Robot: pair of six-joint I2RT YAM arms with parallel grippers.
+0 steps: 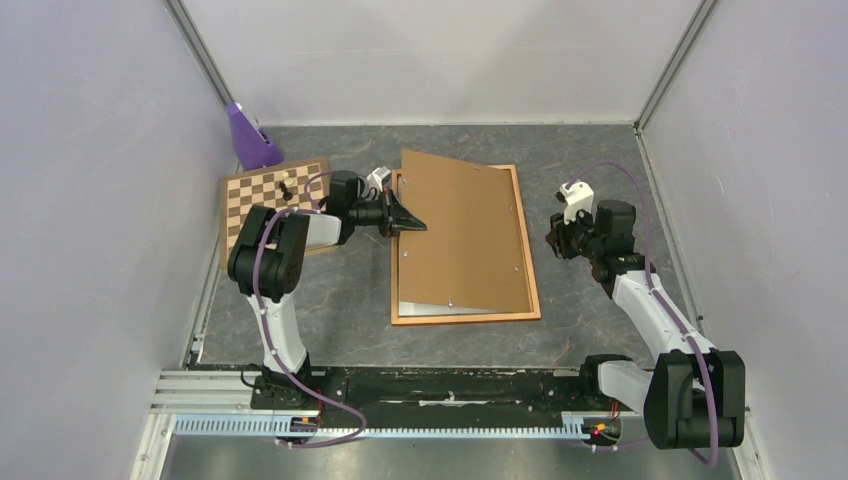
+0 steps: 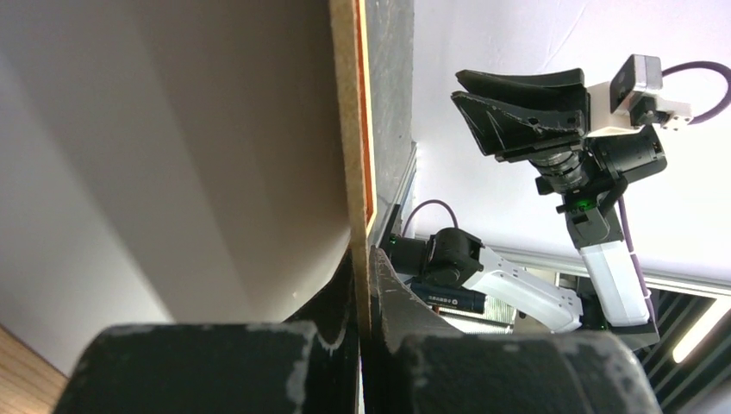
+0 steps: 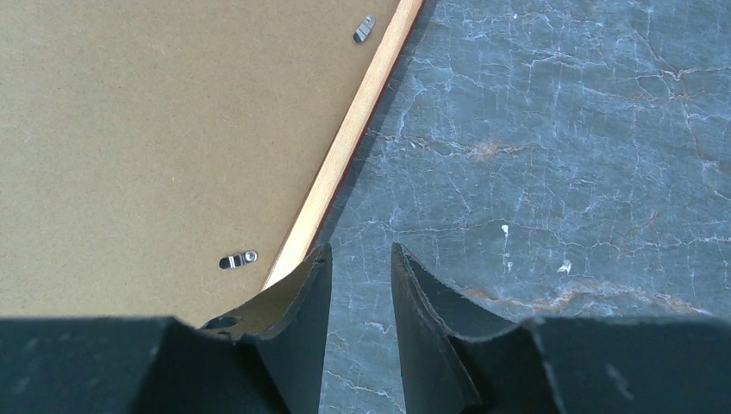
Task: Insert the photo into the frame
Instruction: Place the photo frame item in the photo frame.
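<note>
The frame (image 1: 466, 319), thin orange-brown rails, lies flat mid-table (image 1: 340, 300). A brown backing panel (image 1: 460, 230) lies skewed over it. Inside the near rail we see a white strip (image 1: 440, 306), possibly the photo's back. The left gripper (image 1: 412, 222) clamps the panel's left edge. The right gripper (image 3: 360, 252) hovers beside the right rail, fingers narrowly parted, holding nothing.

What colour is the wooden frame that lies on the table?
Orange-brown. In the top external view the frame shows best.
</note>
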